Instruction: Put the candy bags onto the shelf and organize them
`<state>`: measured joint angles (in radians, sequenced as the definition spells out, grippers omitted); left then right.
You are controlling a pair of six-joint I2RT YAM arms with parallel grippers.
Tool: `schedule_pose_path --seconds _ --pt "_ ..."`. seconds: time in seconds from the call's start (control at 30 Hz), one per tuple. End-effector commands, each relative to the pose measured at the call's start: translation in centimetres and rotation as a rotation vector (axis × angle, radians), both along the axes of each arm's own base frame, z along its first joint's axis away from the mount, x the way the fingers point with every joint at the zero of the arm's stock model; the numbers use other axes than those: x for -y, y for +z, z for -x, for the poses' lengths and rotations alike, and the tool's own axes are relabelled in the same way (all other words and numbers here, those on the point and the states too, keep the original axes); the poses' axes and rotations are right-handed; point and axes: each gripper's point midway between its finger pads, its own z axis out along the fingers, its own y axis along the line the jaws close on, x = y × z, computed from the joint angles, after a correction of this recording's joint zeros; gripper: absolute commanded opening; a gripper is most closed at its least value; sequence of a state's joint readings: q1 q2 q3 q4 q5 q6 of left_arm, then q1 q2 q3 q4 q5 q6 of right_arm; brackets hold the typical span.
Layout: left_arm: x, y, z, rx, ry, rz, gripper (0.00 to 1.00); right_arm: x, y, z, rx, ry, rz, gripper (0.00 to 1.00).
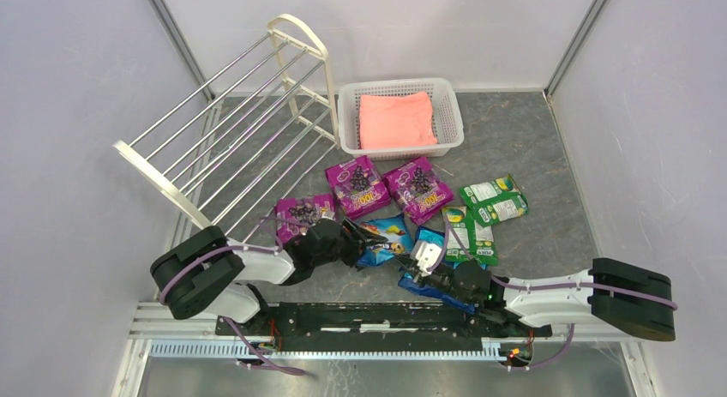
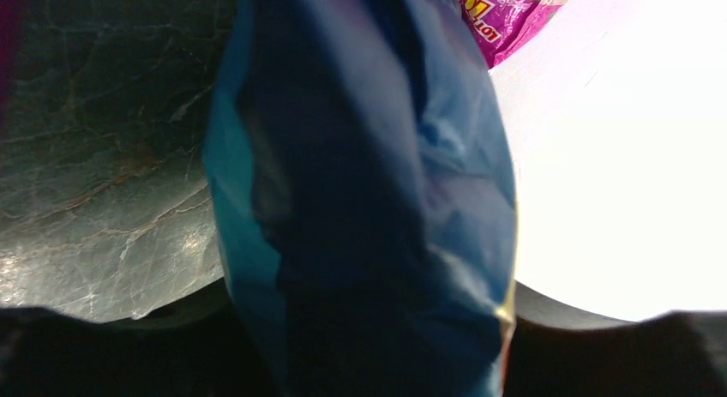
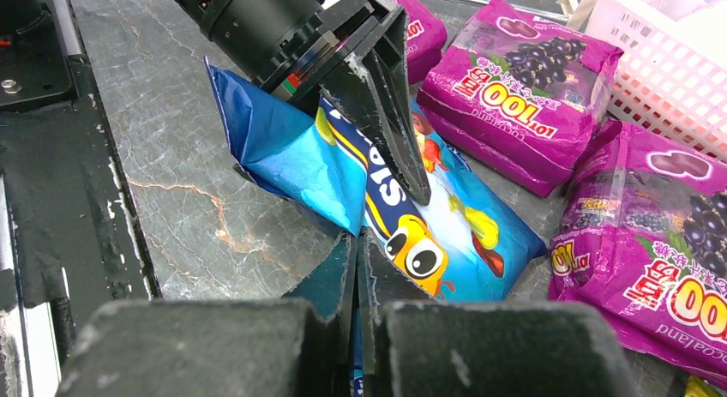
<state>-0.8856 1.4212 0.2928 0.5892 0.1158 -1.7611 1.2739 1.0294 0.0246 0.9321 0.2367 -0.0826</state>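
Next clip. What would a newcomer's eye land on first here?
The left gripper is closing on a small blue candy bag with a cartoon face, low in the middle of the table, and that bag fills the left wrist view. Around it lie purple grape bags. The tall cream shelf stands at far left, beside a white basket holding a pink cloth.

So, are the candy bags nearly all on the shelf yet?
Not yet. Nothing is done: the shelf rods are bare. In hand: the left gripper is closing on one small blue bag. Left: all the other bags, purple, green and blue, are down on the table.
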Motion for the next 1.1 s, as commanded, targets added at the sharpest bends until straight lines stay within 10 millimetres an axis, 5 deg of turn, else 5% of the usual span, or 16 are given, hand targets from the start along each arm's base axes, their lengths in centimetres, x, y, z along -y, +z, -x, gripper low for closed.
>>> schedule_pose_path --seconds 0.0,0.07,0.3,0.53,0.73,1.07 --pt "0.4 2.8 -1.2 0.063 0.056 0.094 0.57 -0.6 4.0 0.5 0.031 0.031 -0.165 0.0" --pt "0.3 3.4 -1.3 0.102 0.053 0.09 0.52 -0.4 3.8 0.4 0.029 0.021 -0.158 0.07" --pt "-0.4 5.0 -1.7 0.209 0.038 0.009 0.41 -0.1 4.1 -0.6 -0.011 -0.047 -0.119 0.55" --pt "-0.9 7.0 -2.0 0.304 0.019 -0.043 0.33 1.6 8.1 -1.5 -0.027 -0.141 -0.16 0.81" --pt "-0.7 10.8 -2.6 0.431 -0.03 -0.108 0.27 5.5 11.4 -3.4 -0.014 -0.33 -0.17 0.97" --pt "-0.4 20.5 -3.7 0.658 -0.079 -0.16 0.26 9.0 13.5 -4.4 0.004 -0.463 -0.17 0.98"
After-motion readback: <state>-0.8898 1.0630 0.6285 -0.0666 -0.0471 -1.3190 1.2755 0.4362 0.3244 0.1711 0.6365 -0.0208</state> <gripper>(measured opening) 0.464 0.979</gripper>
